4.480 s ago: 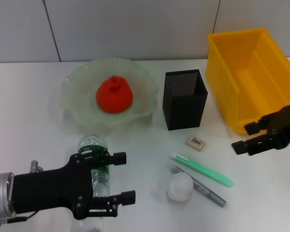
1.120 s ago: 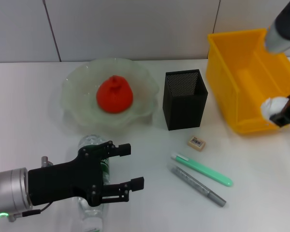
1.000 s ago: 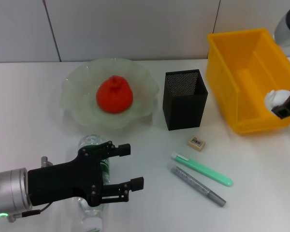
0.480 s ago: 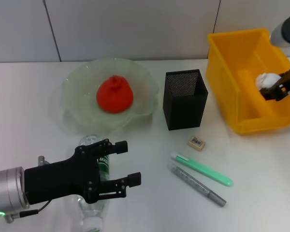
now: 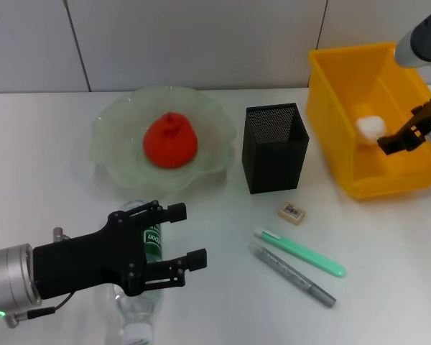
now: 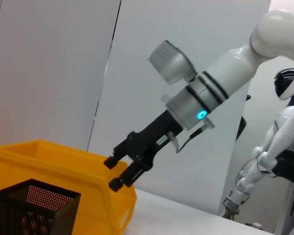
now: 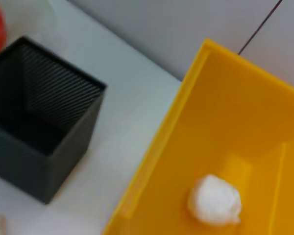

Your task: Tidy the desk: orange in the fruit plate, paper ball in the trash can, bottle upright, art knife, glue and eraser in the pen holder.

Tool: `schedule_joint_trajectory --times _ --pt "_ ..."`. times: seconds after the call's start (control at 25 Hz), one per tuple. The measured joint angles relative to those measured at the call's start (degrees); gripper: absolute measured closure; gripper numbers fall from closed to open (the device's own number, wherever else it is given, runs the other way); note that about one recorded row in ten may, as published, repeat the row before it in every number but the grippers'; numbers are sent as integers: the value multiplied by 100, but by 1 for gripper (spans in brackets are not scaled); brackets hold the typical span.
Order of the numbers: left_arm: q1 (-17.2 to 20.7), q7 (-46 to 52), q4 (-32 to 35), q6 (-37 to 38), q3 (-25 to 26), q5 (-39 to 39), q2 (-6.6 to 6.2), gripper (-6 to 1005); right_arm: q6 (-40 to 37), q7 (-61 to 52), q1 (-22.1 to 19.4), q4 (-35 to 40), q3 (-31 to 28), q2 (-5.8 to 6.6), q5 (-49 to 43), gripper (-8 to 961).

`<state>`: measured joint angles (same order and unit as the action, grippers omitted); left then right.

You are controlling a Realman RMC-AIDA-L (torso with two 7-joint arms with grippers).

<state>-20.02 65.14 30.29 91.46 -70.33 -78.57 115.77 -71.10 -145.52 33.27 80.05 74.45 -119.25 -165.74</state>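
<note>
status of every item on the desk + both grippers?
orange: in fruit plate
paper ball: inside trash can
bottle: lying down
eraser: on desk
pen holder: upright
left gripper: open, over the bottle
right gripper: open, over the trash can

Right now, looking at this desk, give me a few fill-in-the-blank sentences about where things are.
1. The white crumpled paper ball lies inside the yellow plastic ____.
2. The red-orange fruit sits in the pale-green glass ____.
3. The clear plastic bottle lies on its ____ under the left gripper.
4. The beige eraser lies in front of the black mesh ____.

Missing words: bin; bowl; side; cup
</note>
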Motion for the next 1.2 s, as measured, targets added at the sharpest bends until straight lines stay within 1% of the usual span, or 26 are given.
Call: schedule_joint_trajectory --times 0.12,0.24,0.36,0.4,0.44,0.52,0.56,0.6,0.64,0.76,0.8,0.84,0.96,1.0,1.08,1.2 --pt "8 -16 12 14 -1 0 -3 136 -935 -23 17 616 0 -2 0 175" --pt "5 -36 9 21 3 -1 -6 136 -2131 -46 160 1222 49 -5 17 177" --pt "-21 -138 -9 49 -28 0 -18 135 -2916 -48 412 1356 75 -5 190 179" --pt "-23 -199 -9 81 -37 0 -17 135 -3220 -28 603 1259 78 -4 373 179" --pt "-23 -235 -8 95 -34 0 -15 135 -3220 -28 603 1259 78 -4 373 180" --pt "-23 -271 -11 101 -25 0 -8 135 -3303 1 777 1042 125 0 552 181" --pt "-23 -272 -18 100 -26 0 -9 135 -3286 13 860 905 159 3 648 181" --pt "-23 -273 -27 99 -30 0 -13 135 -3122 56 979 609 207 4 807 182" --pt "-22 -273 -40 98 -36 0 -21 135 -3122 56 979 609 207 4 807 182" --pt "-4 -264 -48 98 -42 -11 -38 135 -2777 143 1167 35 297 1 1050 183" --pt "23 -243 -49 97 -35 -14 -53 135 -2557 224 1337 -399 353 0 1154 184" --pt "23 -243 -49 97 -35 -14 -53 135 -2557 224 1337 -399 353 0 1154 184" --pt "85 -235 -50 93 -11 -15 -77 135 -2260 351 1593 -1004 372 -2 1228 185" --pt "117 -235 -32 98 -4 -16 -85 136 -2094 441 1733 -1342 374 -7 1359 186" --pt "164 -224 15 104 5 -17 -126 136 -2040 481 1772 -1459 374 -8 1428 187" --pt "226 48 79 99 11 -20 -259 136 -1953 607 1846 -1661 392 -13 1614 188"
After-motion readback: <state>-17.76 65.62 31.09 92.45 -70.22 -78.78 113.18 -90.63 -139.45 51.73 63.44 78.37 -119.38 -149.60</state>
